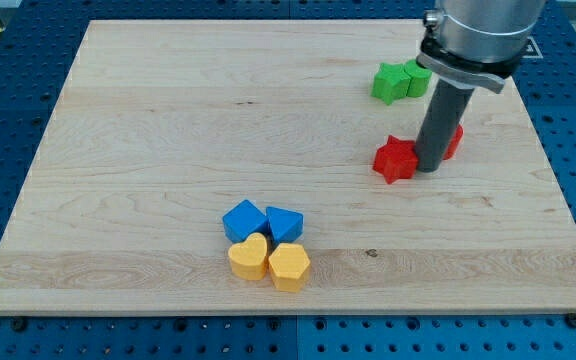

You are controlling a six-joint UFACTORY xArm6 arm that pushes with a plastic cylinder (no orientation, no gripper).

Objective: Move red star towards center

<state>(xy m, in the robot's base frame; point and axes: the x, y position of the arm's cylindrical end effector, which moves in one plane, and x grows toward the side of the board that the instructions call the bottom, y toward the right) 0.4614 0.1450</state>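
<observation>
Pressing against the red star [396,158] from the view's right, my tip [429,167] stood touching or all but touching that block's right edge, which fitted the job: a shove from there would carry the star toward the view's left, where the middle of the wooden board [168,120] lay. The rod ends in no fingers or jaws, so there was nothing to open or close; it held nothing and could only push.

The red star sat in the right half of the board, a little above mid-height, still well short of the centre. Just behind the rod, partly hidden by it, was a second red block [454,141] whose shape I could not make out. Above them, near the view's top, two green blocks [400,81] sat touching each other, the left one looking star-like.

Toward the view's bottom, left of centre, four blocks clustered together: a blue cube [243,220], a blue block [284,224] beside it, a yellow heart [249,257] and a yellow hexagon [289,266] below. They lay off the star's likely path, so I judged a straight leftward push would meet nothing.
</observation>
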